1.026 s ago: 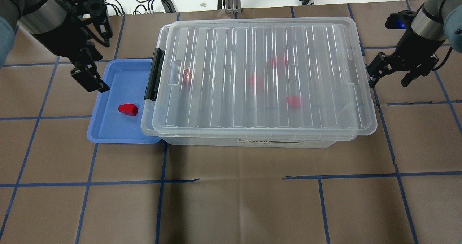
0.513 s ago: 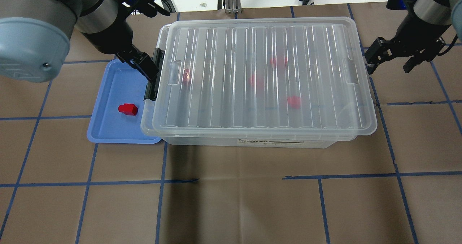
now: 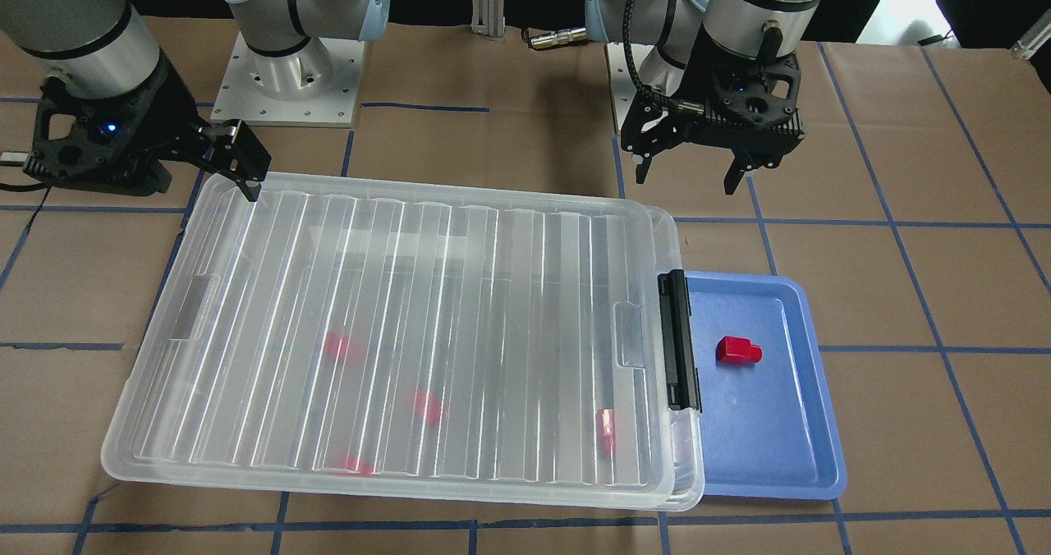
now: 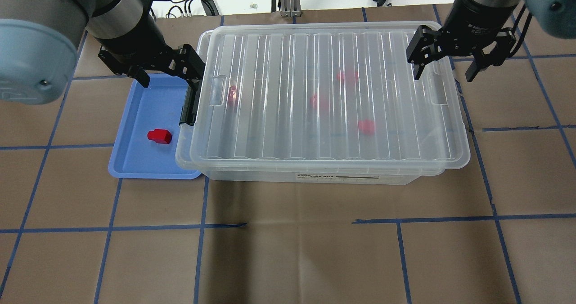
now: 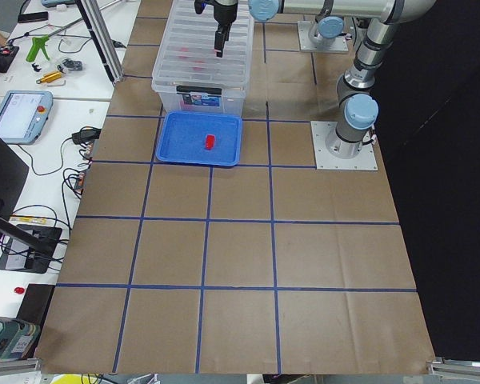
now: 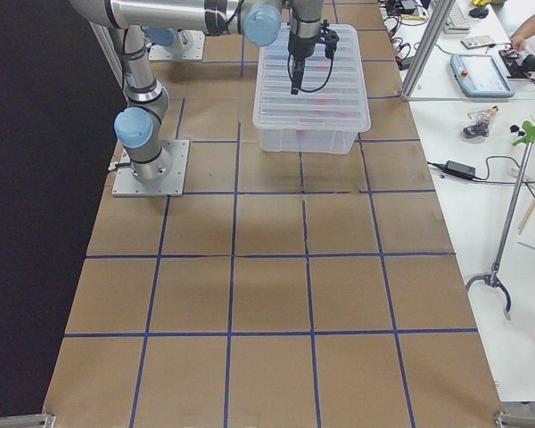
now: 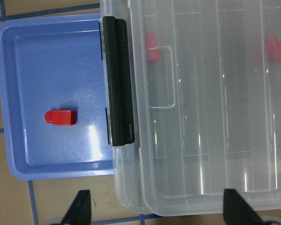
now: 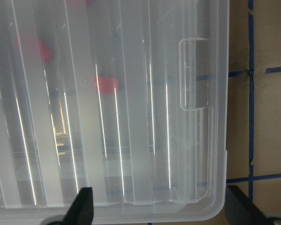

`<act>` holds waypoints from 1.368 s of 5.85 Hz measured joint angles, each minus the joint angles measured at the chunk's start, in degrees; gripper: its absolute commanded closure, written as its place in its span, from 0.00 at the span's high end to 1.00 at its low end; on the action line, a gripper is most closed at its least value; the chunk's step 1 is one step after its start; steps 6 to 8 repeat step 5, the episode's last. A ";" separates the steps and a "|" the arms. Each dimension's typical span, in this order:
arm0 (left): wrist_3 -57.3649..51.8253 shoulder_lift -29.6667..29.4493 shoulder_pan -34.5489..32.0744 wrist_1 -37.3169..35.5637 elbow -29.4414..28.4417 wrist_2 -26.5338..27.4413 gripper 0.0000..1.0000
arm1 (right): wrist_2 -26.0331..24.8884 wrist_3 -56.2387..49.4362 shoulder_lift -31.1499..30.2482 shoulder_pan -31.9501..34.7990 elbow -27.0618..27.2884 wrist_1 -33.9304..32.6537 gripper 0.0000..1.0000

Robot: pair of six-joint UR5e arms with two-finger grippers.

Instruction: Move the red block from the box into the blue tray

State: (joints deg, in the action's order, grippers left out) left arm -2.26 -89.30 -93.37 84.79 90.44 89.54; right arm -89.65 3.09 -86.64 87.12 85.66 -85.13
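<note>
One red block (image 4: 159, 136) lies in the blue tray (image 4: 144, 110), also in the front view (image 3: 738, 350) and the left wrist view (image 7: 61, 117). Several more red blocks (image 4: 318, 100) show blurred through the closed lid of the clear box (image 4: 324, 47). Its black latch (image 4: 191, 95) faces the tray. My left gripper (image 4: 168, 72) is open and empty above the tray's far end and the latch corner. My right gripper (image 4: 444, 70) is open and empty above the box's right end.
The tray's right edge is tucked under the box's latch end (image 7: 119, 79). The brown table cover carries blue tape grid lines (image 4: 202, 225). Cables and tools lie beyond the table's far edge (image 4: 189, 2). The arm bases stand on the near side of the box (image 3: 287, 71).
My left gripper swung from left of the tray to above the latch end. My right gripper moved left from beside the box to over its right end. Both stayed open.
</note>
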 measured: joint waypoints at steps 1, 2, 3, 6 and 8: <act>2.22 0.04 0.02 0.63 -0.53 0.08 0.98 | 0.06 0.72 -0.07 0.92 -0.89 1.80 1.00; 3.11 0.05 0.14 1.15 -0.69 -0.04 0.98 | 0.11 0.95 -0.09 1.38 -1.04 2.42 1.00; 3.34 0.02 0.27 1.38 -0.68 -0.29 0.98 | 0.32 1.02 -0.10 1.51 -1.08 2.56 1.00; 3.32 0.00 0.31 1.48 -0.59 -0.45 0.98 | 0.51 1.04 -0.11 1.55 -1.01 2.59 1.00; 3.32 0.00 0.31 1.48 -0.59 -0.45 0.98 | 0.51 1.04 -0.11 1.55 -1.01 2.59 1.00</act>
